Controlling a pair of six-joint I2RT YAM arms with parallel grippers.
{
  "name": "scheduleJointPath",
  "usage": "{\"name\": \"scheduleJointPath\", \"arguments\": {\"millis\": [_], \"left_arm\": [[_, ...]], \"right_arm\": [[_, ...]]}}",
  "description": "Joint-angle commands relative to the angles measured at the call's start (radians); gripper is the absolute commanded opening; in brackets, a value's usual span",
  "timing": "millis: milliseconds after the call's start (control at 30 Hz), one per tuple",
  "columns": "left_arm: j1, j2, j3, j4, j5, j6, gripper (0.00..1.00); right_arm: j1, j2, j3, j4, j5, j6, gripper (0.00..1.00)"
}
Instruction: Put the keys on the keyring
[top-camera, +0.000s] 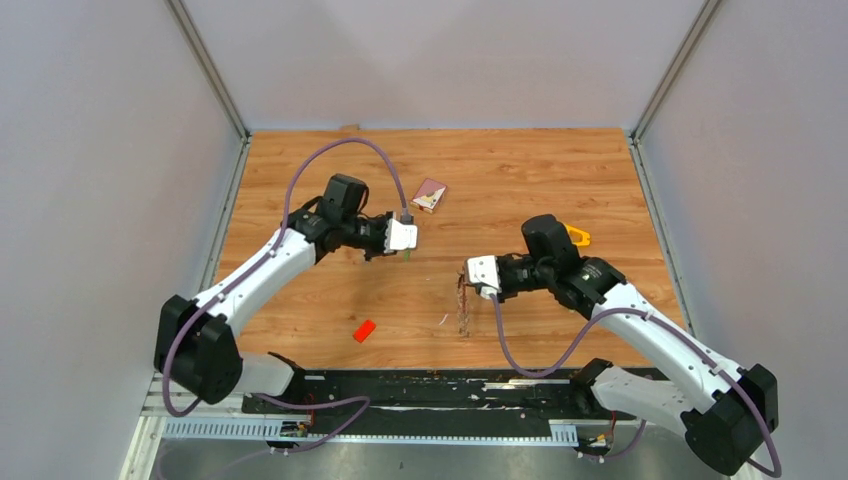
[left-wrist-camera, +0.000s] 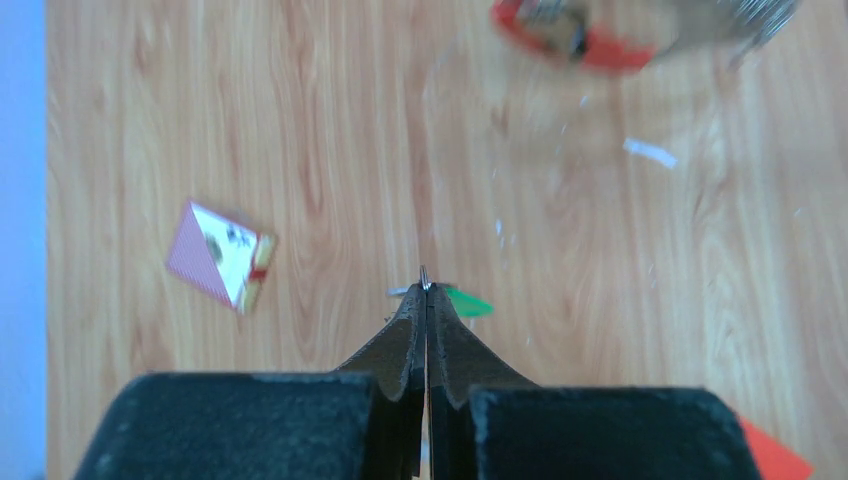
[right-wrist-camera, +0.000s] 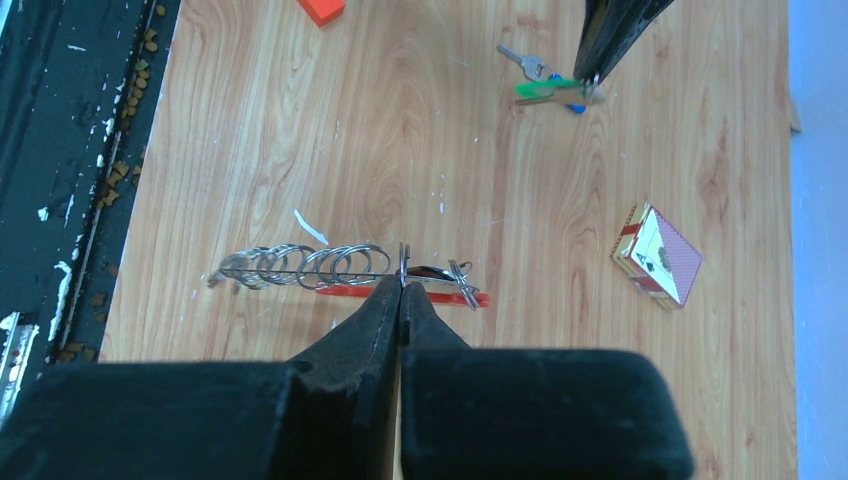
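Observation:
My left gripper (top-camera: 408, 246) is shut on the small metal ring of the keys (right-wrist-camera: 548, 89). A green tag (left-wrist-camera: 468, 302), a silver key blade (right-wrist-camera: 524, 62) and a bit of blue tag (right-wrist-camera: 576, 105) hang from its fingertips (right-wrist-camera: 598, 62). My right gripper (right-wrist-camera: 402, 284) is shut on one loop of the keyring (right-wrist-camera: 300, 265), a row of silver rings with a red strap (right-wrist-camera: 350, 291) held up above the wood. In the top view the keyring (top-camera: 463, 303) trails down from the right gripper (top-camera: 467, 280). The two grippers are a short way apart.
A small red-and-white card box (top-camera: 430, 195) lies behind the left gripper. An orange-red flat block (top-camera: 364, 330) sits near the front edge. A yellow object (top-camera: 578, 236) shows behind the right arm. Grey walls (top-camera: 120, 200) close in both sides.

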Motion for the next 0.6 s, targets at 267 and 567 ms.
{"name": "scheduleJointPath", "arguments": {"millis": [267, 567], "left_arm": [[-0.162, -0.15, -0.066, 0.309, 0.132, -0.294, 0.0], [-0.292, -0.206, -0.118, 0.362, -0.003, -0.295, 0.0]], "right_arm": [[0.053, -0.035, 0.001, 0.167, -0.033, -0.153, 0.0], [0.063, -0.042, -0.013, 0.164, -0.062, -0.157, 0.0]]}}
